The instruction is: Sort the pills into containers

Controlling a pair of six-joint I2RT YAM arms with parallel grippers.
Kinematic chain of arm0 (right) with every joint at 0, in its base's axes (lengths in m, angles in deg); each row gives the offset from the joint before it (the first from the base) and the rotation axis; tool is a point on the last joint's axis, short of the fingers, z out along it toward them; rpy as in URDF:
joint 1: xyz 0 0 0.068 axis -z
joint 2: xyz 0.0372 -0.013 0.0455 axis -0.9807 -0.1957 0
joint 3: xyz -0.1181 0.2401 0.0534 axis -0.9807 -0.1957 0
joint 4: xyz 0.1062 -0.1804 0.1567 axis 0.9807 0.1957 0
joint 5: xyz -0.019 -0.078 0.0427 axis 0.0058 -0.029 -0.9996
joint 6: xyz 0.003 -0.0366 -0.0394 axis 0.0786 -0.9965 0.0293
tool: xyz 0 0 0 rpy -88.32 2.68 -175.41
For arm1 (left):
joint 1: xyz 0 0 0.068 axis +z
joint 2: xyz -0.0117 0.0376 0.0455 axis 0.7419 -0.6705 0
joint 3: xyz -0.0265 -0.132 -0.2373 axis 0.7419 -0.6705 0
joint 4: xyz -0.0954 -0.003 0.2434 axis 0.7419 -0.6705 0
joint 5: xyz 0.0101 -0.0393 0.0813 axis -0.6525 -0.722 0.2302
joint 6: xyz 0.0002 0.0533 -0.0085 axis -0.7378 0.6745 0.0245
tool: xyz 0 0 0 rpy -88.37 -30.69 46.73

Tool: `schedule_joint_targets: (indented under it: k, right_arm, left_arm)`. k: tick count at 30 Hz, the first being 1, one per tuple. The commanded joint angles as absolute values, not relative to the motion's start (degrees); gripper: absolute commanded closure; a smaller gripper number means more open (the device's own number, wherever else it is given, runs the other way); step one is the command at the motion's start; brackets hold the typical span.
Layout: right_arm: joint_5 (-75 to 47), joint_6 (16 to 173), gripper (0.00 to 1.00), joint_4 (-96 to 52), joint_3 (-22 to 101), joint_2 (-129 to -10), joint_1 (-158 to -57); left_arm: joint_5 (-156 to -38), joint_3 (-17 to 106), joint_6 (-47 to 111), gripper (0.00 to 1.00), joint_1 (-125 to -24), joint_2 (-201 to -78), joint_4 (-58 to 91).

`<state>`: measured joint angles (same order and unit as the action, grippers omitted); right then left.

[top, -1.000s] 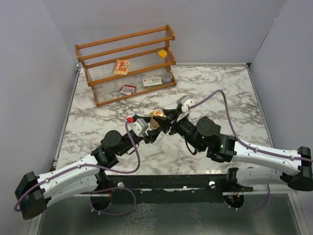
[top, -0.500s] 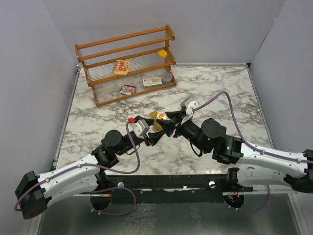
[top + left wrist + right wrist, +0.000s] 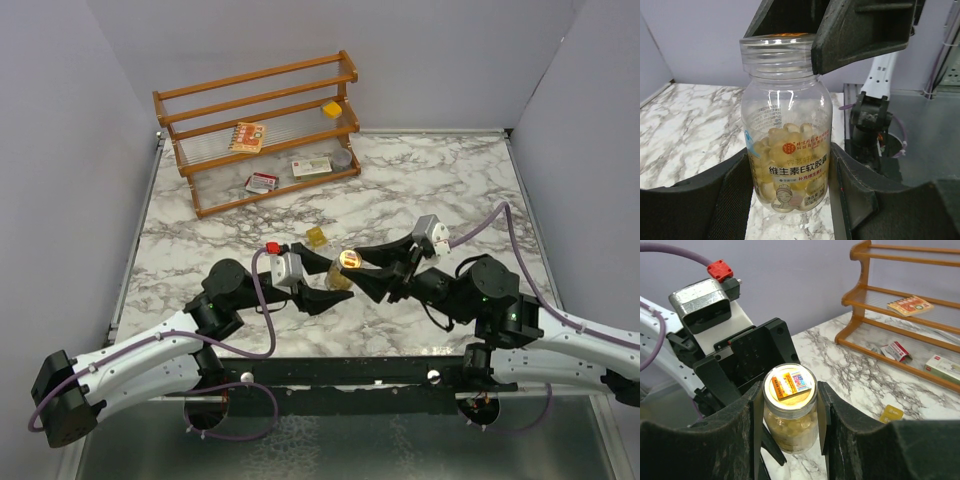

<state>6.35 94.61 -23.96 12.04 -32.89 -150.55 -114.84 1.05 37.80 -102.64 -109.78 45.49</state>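
A round clear jar of yellowish pills hangs tilted above the marble table, held from both ends. My left gripper is shut on its lower body, with the pads pressed to both sides of the label. My right gripper is shut on the threaded neck, just under the sealed top with its orange sticker. In the left wrist view one right finger covers the jar's rim. A small squarish yellow box lies on the table behind the jar, also in the right wrist view.
A wooden rack stands at the back left. It holds flat card packets, a round grey tin and a yellow item. Grey walls enclose the table on three sides.
Both grippers and the jar have shifted right and toward the near edge together. The small yellow box, close under them before, now lies apart behind them.
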Motion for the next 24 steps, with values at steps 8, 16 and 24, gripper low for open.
schedule_joint_targets:
  k: [8,16,24]
  right_arm:
    - [-3.95,90.56,0.99,-22.70,10.33,-30.69,-149.84]
    - [-9.87,87.59,0.99,-19.37,10.85,-26.57,-149.88]
    - [-7.55,86.81,0.99,-18.05,10.89,-21.37,-149.78]
  left_arm:
    - [-137.09,5.20,34.81,1.00,-103.18,-111.37,48.74]
    - [-144.68,4.91,35.69,1.00,-103.21,-110.12,48.85]
    - [-145.93,4.59,35.95,1.00,-103.27,-110.36,48.85]
